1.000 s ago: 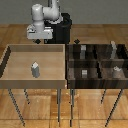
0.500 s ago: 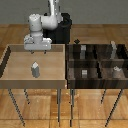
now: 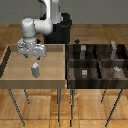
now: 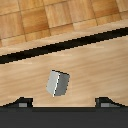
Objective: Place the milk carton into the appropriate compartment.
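Note:
The milk carton (image 3: 35, 70) is a small grey-white box standing upright in the light wooden tray (image 3: 15, 75) at the exterior view's left. My gripper (image 3: 33, 57) hangs just above the carton, apart from it, open and empty. In the wrist view the carton (image 4: 58, 83) lies between and ahead of my two spread fingertips (image 4: 22, 103), on the tray's floor. The dark wooden divided bin (image 3: 97, 62) stands at the exterior view's right.
The dark bin's compartments hold small grey objects (image 3: 84, 73), (image 3: 116, 71), (image 3: 113, 47). The tray has raised walls (image 3: 64, 62). Both boxes rest on thin metal legs over a wooden floor (image 3: 100, 107). The robot's dark base (image 3: 62, 31) stands behind.
My arm has swung toward the exterior view's left and come lower, so the gripper now hangs over the carton. The carton has not moved.

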